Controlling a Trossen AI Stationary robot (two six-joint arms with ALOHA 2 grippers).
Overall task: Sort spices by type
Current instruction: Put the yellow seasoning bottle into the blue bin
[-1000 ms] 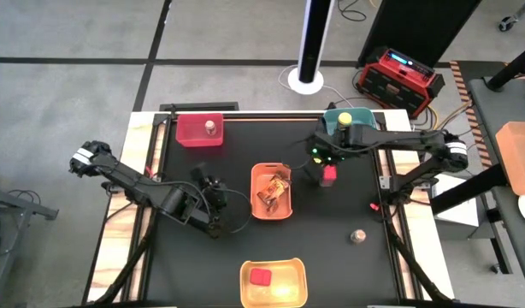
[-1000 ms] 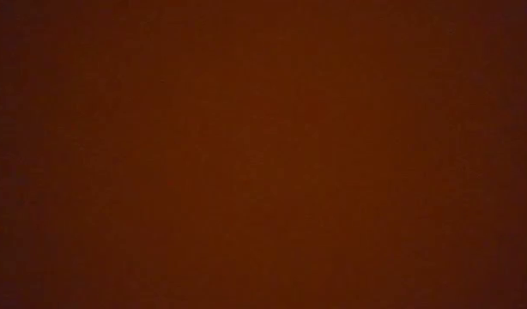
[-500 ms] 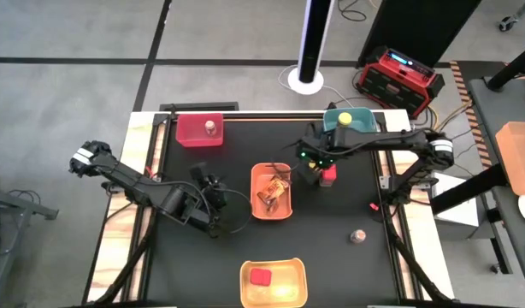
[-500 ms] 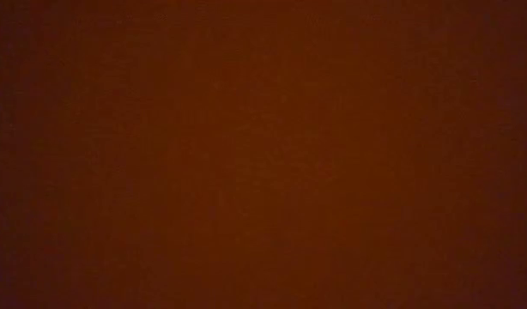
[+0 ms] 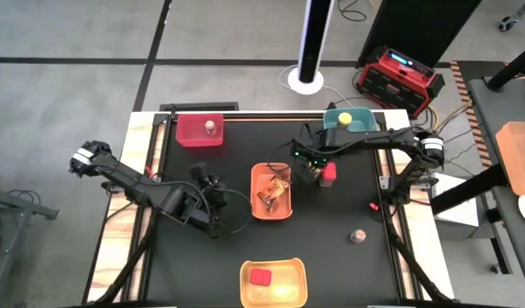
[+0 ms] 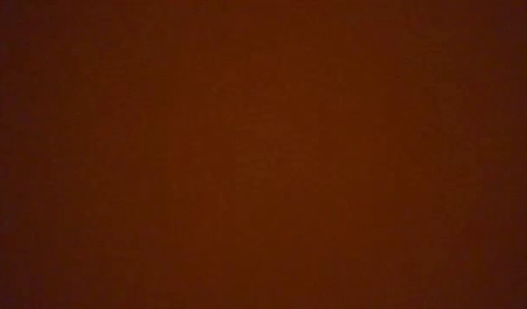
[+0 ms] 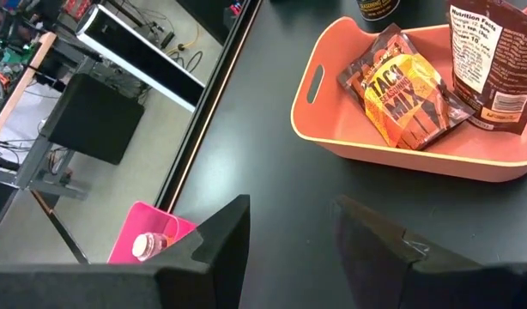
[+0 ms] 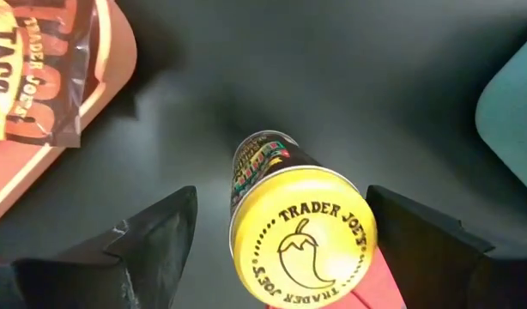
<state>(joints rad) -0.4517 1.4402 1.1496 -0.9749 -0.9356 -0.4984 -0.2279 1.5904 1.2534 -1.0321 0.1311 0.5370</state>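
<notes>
Right end effector (image 8: pixel 276 227) poised over a yellow-lidded jar (image 8: pixel 302 236) that stands upright on the bench (image 5: pixel 348 274) beside a red cube box (image 5: pixel 329 174), near the orange bin (image 5: pixel 256 210) holding two packets (image 7: pixel 402 86). Its fingers are spread wide, one to each side of the lid, gripping nothing. A good grasp centres on the jar and closes below the lid without nudging the box. Left end effector (image 7: pixel 289 249) waits open and empty. The low view is blank; the box is largely hidden behind the jar.

Even overhead light; low view blacked-out red.
</notes>
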